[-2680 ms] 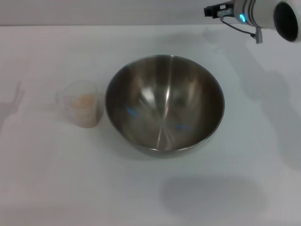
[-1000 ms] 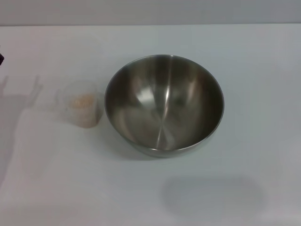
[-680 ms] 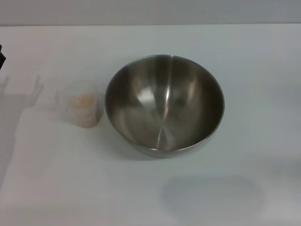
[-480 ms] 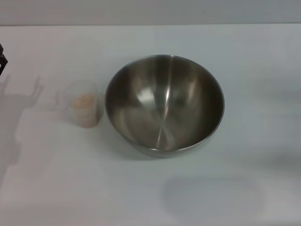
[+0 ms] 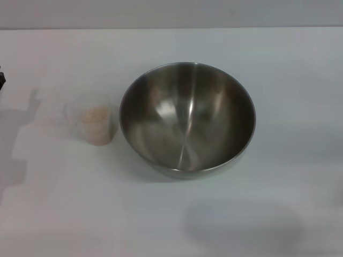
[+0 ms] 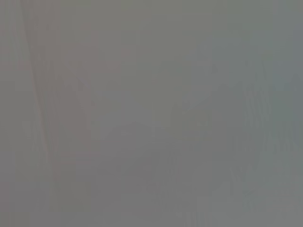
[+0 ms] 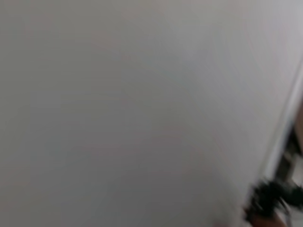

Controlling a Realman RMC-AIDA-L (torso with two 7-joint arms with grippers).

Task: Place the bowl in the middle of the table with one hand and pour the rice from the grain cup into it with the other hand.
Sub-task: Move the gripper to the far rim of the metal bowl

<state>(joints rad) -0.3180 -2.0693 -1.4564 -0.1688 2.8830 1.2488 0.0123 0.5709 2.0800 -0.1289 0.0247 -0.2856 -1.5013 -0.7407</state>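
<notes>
The bowl [image 5: 187, 119] is a large stainless-steel bowl standing upright near the middle of the white table [image 5: 278, 64], with nothing in it. The grain cup [image 5: 94, 118] is a small clear plastic cup standing just left of the bowl, apart from it, with pale rice [image 5: 96, 114] inside. A dark sliver of my left gripper [image 5: 1, 80] shows at the far left edge of the head view, well left of the cup; its shadow lies on the table beside the cup. My right gripper is out of view. The left wrist view shows only blank grey.
The right wrist view shows bare white tabletop [image 7: 118, 109], with the table's edge [image 7: 284, 123] and a dark blurred object [image 7: 270, 198] beyond it.
The right arm, at the top right 2.7 s ago, has left the head view. The left gripper's dark tip at the left edge has dropped slightly and its shadow has shifted left. Bowl and cup have not moved.
</notes>
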